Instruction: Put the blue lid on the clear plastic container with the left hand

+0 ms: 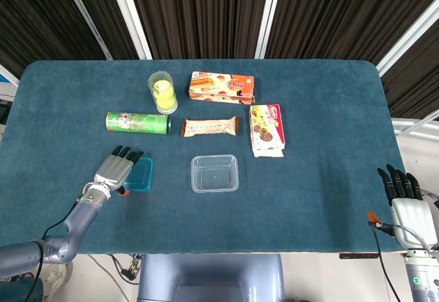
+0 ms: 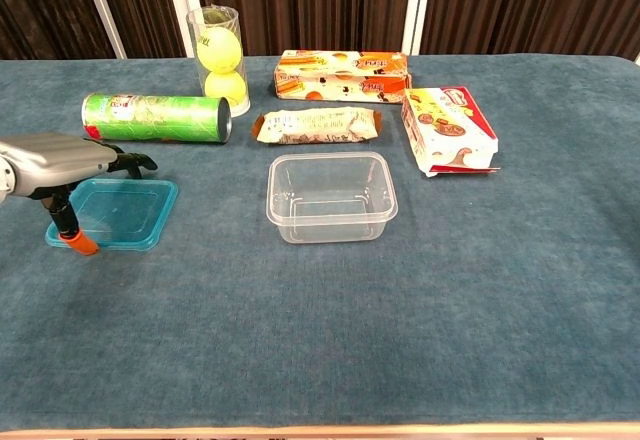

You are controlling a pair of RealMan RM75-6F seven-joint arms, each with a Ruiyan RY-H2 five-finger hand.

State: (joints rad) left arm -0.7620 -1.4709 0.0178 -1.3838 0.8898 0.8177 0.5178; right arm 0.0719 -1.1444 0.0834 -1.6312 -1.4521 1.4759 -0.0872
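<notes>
The blue lid (image 1: 140, 176) (image 2: 115, 213) lies flat on the teal cloth at the left front. My left hand (image 1: 114, 169) (image 2: 60, 159) hovers flat over its left part, fingers stretched forward and apart, holding nothing. The clear plastic container (image 1: 215, 173) (image 2: 331, 196) stands upright and uncovered in the middle of the table, well to the right of the lid. My right hand (image 1: 407, 202) rests off the table's right front corner, fingers straight, seen only in the head view.
A green chip can (image 1: 137, 123) (image 2: 157, 118) lies just behind the lid. A tube of tennis balls (image 1: 162, 92), a snack bar (image 1: 210, 127), an orange box (image 1: 221, 88) and a red-white biscuit box (image 1: 267, 131) sit behind the container.
</notes>
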